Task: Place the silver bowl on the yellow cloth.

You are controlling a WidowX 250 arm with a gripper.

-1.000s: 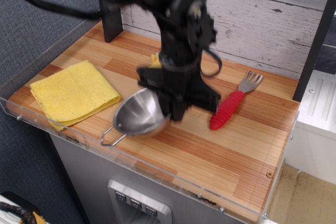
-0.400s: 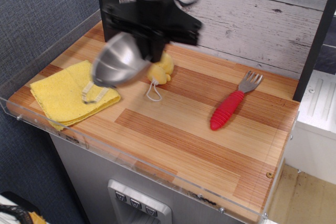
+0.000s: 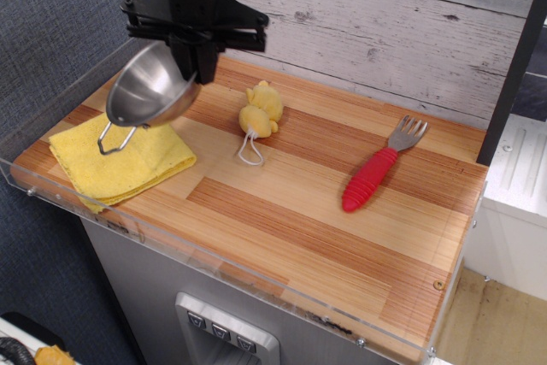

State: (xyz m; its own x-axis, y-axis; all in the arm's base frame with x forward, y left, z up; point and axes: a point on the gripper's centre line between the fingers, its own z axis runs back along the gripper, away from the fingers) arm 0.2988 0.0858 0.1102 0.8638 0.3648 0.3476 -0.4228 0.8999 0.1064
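At the upper left of the frame, my gripper [image 3: 190, 64] is clamped on the far rim of the silver bowl [image 3: 149, 90], which hangs tilted in the air with its open side turned toward the camera and one wire loop handle dangling from its low edge. A second ago the bowl hung low near the centre of the wooden table [image 3: 342, 237]; less than half a second ago it was only approaching the yellow cloth [image 3: 120, 156]. Now it sits over the cloth's far half, so most of the sideways travel looks finished to me.

The cloth lies flat at the left edge of the frame, unmoved across all three views, its layered edges facing the near corner. I cannot tell whether the dangling handle touches the fabric or merely overlaps it in the picture.

Left uncovered at centre frame is a small yellow plush toy [image 3: 261, 111] with a white string loop. A red-handled fork [image 3: 376, 171] rests well apart at the right, where it has been throughout.

What remains, as I judge it, is to level the bowl, bring it slightly toward the cloth's middle, lower it and release. The tilt is the risk: let go like this and it may roll off the cloth.
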